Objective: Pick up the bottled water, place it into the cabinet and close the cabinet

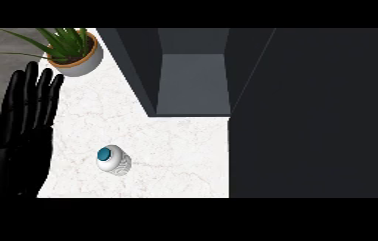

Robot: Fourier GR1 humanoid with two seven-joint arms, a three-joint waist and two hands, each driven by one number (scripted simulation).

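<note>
The bottled water (114,160) stands upright on the white marble counter (177,150), seen from above as a clear ribbed bottle with a teal cap. The dark grey cabinet (192,80) lies behind it with its inside showing, and its open door (303,115) fills the right side of the view. My left hand (26,120) rests at the left edge, fingers straight and pointing up, a short way left of the bottle and not touching it. My right hand does not show.
A potted green plant (72,52) in a light grey pot sits at the back left of the counter, just above the left hand's fingertips. The cabinet's left wall (133,70) slants down toward the counter's middle.
</note>
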